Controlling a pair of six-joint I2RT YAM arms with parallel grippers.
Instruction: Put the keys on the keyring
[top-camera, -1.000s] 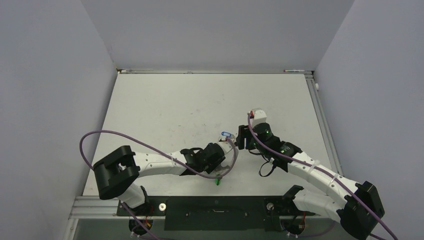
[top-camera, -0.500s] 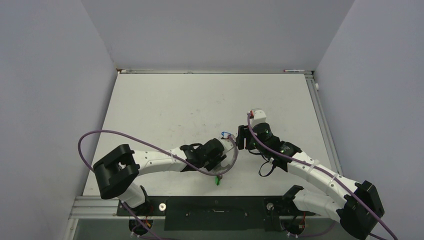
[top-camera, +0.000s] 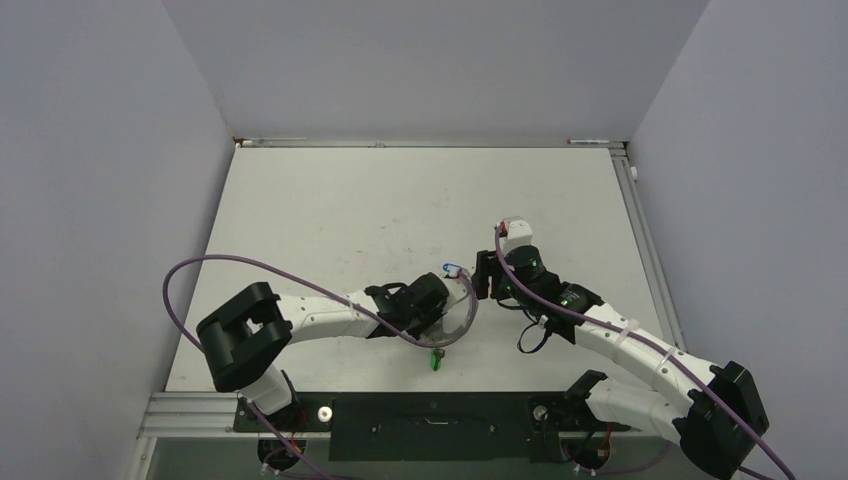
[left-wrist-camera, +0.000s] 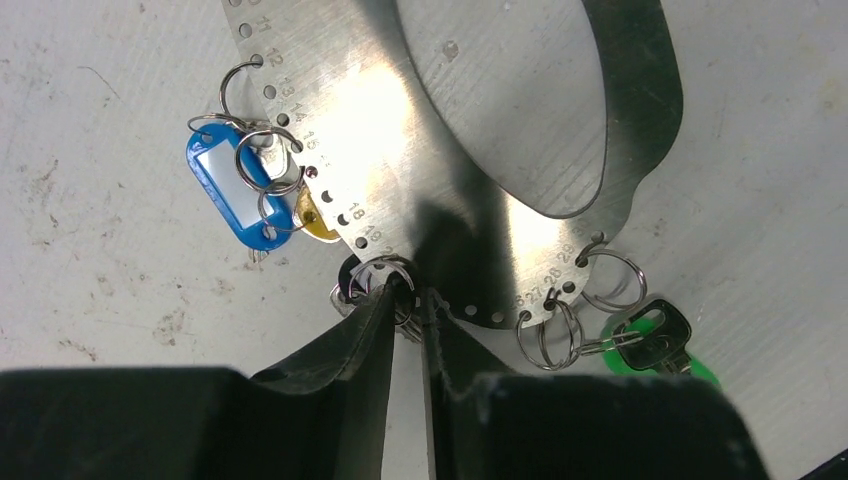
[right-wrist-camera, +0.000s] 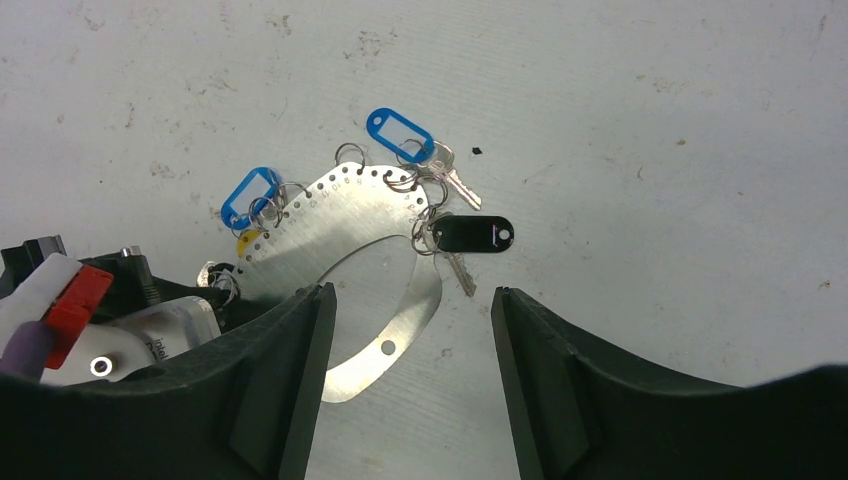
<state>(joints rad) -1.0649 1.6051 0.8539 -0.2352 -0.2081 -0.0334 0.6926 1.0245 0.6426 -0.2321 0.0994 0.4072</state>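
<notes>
The keyring (right-wrist-camera: 340, 215) shows as a flat silver crescent plate with numbered holes along its rim, lying on the table. Small split rings hang keys from it: a blue tag (right-wrist-camera: 400, 133), a black tag (right-wrist-camera: 475, 233), a second blue tag (left-wrist-camera: 225, 185), a yellow one (left-wrist-camera: 315, 222) and a green-headed key (left-wrist-camera: 655, 340). My left gripper (left-wrist-camera: 410, 295) is at the plate's near rim, its fingers pinched on a split ring (left-wrist-camera: 385, 270) that carries a silver key. My right gripper (right-wrist-camera: 410, 295) hovers open over the plate's narrow tail, holding nothing.
The white table (top-camera: 400, 200) is walled by grey panels on three sides. The left arm's purple cable (top-camera: 230, 265) loops over the table's left part. The green key (top-camera: 434, 361) lies close to the table's near edge.
The left gripper's fingers have closed in on the split ring at the plate's rim, and the left arm has shifted slightly right. The right arm has not moved.
</notes>
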